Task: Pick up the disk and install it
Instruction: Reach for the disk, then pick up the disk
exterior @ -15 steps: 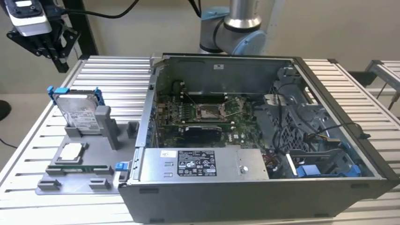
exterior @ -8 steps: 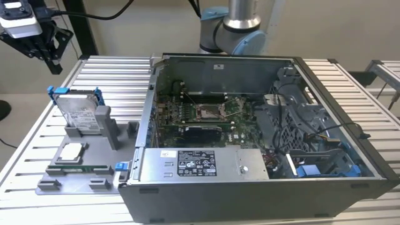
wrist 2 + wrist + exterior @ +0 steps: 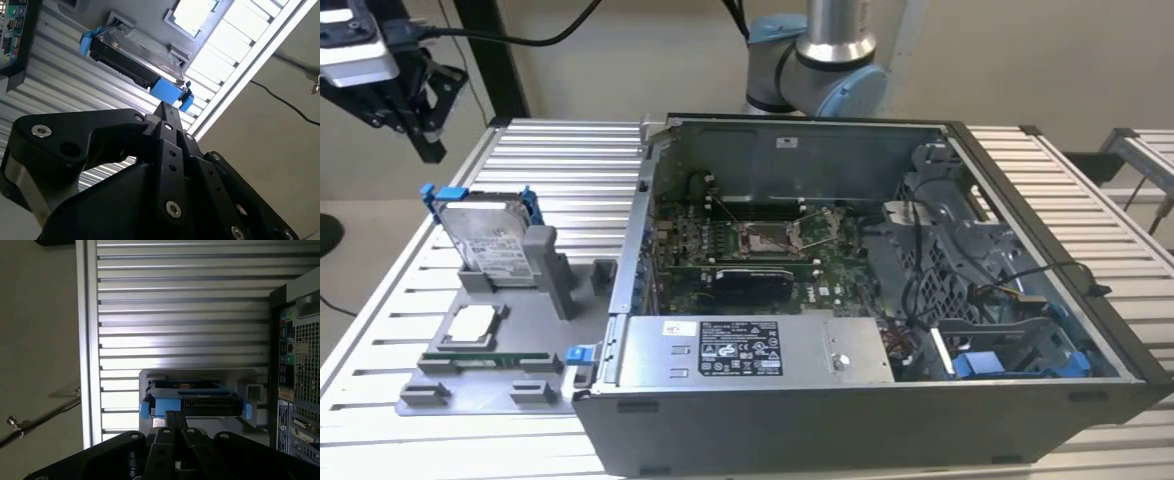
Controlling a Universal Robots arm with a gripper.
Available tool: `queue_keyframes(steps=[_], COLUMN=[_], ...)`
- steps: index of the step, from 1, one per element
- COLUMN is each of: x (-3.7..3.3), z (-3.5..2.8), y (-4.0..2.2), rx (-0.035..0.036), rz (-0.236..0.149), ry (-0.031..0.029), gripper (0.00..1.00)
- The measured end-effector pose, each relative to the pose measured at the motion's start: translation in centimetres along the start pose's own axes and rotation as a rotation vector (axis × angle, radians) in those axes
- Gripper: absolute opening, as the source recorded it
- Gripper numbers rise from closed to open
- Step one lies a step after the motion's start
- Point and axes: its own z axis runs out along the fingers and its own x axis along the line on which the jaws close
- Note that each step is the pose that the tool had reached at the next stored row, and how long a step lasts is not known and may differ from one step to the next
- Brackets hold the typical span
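Nothing of the task is done yet, by the look of it. The disk (image 3: 494, 238) stands on edge in its blue frame, slotted into a grey holder (image 3: 470, 385) on the slatted tabletop (image 3: 554, 160). In the exterior view it sits at about 9 o'clock from the open computer case (image 3: 854, 415), just outside the case's wall. No drive is seated inside the case as far as the exterior view shows, so both the pick-up and the installing are left.

The claw (image 3: 424, 150) hangs in the air at about 11 o'clock from the disk in the exterior view, well apart from it and pointing down. Both wrist views look past the claw (image 3: 167, 107) (image 3: 172, 414) to the disk (image 3: 137, 50) (image 3: 192, 397) in its holder beyond the tips. The tips appear pressed together, so the claw looks clenched. It grasps nothing and touches nothing.
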Motion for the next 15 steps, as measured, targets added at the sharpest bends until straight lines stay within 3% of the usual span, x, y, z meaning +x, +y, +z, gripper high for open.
queue_keyframes(steps=[15], x=[0.04], z=[0.0], y=[-0.02], rx=[0.0], rz=[-0.001], ry=[-0.0001], gripper=[0.0])
